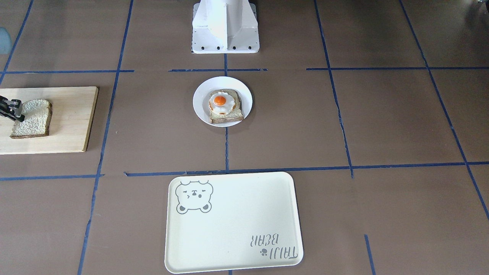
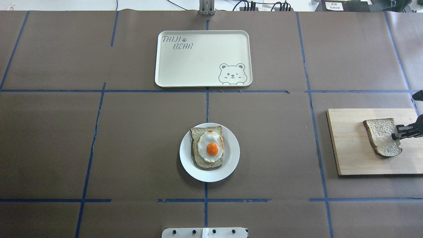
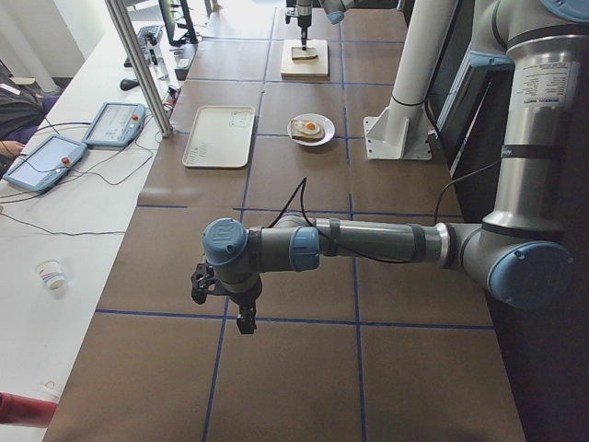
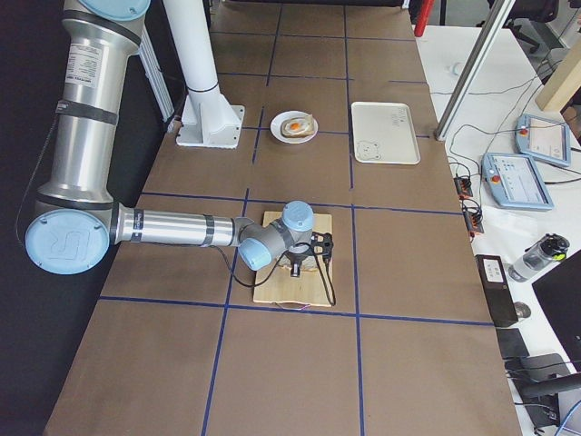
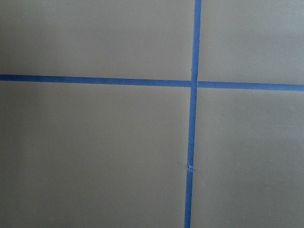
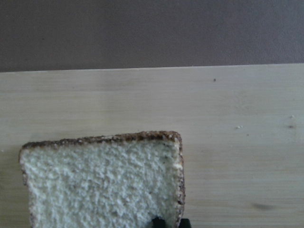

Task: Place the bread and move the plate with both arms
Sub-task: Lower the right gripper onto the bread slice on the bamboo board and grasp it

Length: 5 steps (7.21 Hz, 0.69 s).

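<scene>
The bread (image 2: 381, 135) lies on a wooden cutting board (image 2: 350, 148) at the table's far right. My right gripper (image 2: 398, 131) comes in from the right edge and is closing on the slice's right crust edge, which looks slightly raised. In the right wrist view its fingertips (image 6: 156, 222) close on the bread (image 6: 104, 185) at the crust. The white plate (image 2: 231, 165) sits mid-table and bears a toast slice with a fried egg (image 2: 208, 147). My left gripper (image 3: 230, 308) hangs over bare table far to the left; it is open.
A cream bear tray (image 2: 198, 59) lies beyond the plate on the far side. The white pedestal (image 1: 225, 26) stands at the robot's base. Blue tape lines cross the brown table cover (image 5: 142, 142).
</scene>
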Available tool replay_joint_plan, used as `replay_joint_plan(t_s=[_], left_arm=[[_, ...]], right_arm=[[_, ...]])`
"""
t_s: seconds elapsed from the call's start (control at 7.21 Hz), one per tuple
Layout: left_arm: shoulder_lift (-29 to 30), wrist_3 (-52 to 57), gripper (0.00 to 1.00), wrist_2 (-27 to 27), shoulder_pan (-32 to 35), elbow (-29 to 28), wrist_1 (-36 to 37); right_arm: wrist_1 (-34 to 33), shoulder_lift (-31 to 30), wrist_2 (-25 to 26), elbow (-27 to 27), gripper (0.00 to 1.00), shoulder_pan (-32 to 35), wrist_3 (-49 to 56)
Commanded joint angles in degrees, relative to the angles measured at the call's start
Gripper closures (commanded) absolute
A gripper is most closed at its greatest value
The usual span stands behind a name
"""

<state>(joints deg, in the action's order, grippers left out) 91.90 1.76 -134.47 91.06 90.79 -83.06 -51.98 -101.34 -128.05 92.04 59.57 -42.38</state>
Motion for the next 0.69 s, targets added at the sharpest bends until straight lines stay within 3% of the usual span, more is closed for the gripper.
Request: replay_joint_plan(t_s=[0.0,0.42,0.55], left_arm=[[0.03,-0.09,0.00,0.00,0.00,0.08,0.00],[0.03,0.00,0.00,0.00,0.00,0.08,0.00],[0.03,-0.09,0.00,0.00,0.00,0.00,0.00]], right_arm=[[0.04,0.00,0.69,0.24,1.00,0.02,0.11],[0.13,-0.17,0.43,1.64,1.00,0.28,-0.07],[-0.13,-0.61,-0.27,5.83,1.00,0.45,-0.59]])
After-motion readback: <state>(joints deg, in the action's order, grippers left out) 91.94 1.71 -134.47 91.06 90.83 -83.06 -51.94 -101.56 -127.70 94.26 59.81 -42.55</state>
